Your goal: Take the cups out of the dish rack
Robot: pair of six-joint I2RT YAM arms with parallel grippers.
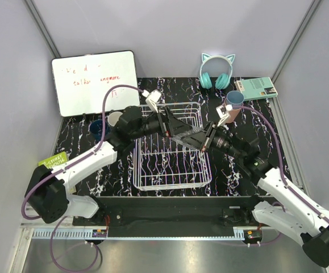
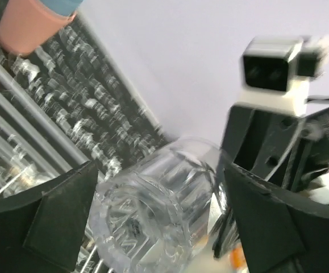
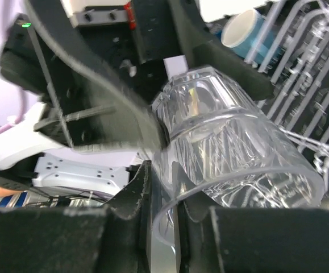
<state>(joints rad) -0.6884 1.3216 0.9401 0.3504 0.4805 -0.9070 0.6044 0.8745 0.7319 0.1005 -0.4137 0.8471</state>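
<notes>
A clear glass (image 1: 191, 135) hangs on its side over the back of the white wire dish rack (image 1: 173, 179), between both grippers. My right gripper (image 1: 205, 140) is shut on its rim, one finger inside and one outside, as the right wrist view (image 3: 173, 196) shows on the glass (image 3: 232, 142). My left gripper (image 1: 181, 131) straddles the glass base (image 2: 153, 210), with its fingers (image 2: 62, 210) opening wide to let go. A salmon-pink tumbler with a light-blue one nested in it (image 1: 232, 107) stands right of the rack. A navy mug (image 1: 98, 127) and a pale-mouthed blue cup (image 1: 114, 118) stand to the left.
A whiteboard (image 1: 95, 82) leans at the back left. Teal cat-ear headphones (image 1: 216, 71) and a teal box (image 1: 256, 87) lie at the back right. A green card (image 1: 53, 160) lies at the left edge. Grey walls enclose the table.
</notes>
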